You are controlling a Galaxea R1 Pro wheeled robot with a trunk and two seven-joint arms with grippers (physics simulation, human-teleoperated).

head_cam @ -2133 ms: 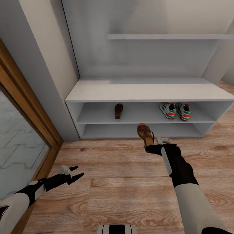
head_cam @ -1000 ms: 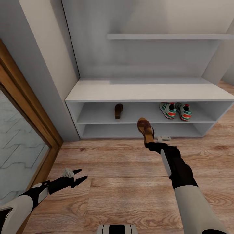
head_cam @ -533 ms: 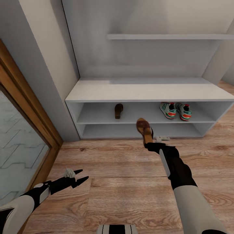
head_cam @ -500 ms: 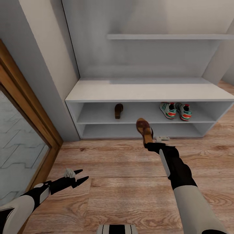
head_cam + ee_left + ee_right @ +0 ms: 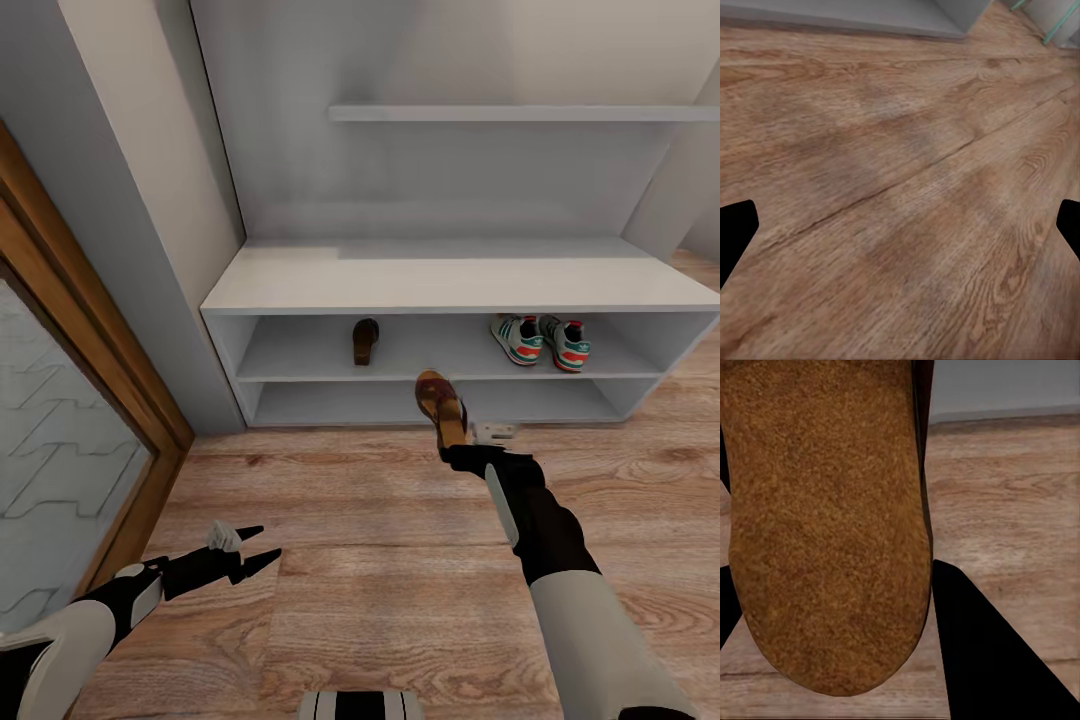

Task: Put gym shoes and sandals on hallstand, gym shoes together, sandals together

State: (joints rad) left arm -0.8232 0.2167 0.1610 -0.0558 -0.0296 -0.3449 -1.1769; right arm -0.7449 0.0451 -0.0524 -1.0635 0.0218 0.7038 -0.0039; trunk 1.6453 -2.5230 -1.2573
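Now 2 sandals, 2 gym shoes

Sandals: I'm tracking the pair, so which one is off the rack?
The sandal gripped by the right claw; the other sandal lies on the rack's upper open shelf.

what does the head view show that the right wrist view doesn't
Head view alone: the rack with one sandal and both gym shoes on its upper open shelf, plus the left gripper, jaws open, over the floor. Right wrist view alone: a close look at the held sandal's tan surface. Both: that sandal in the right gripper, floor, rack base.
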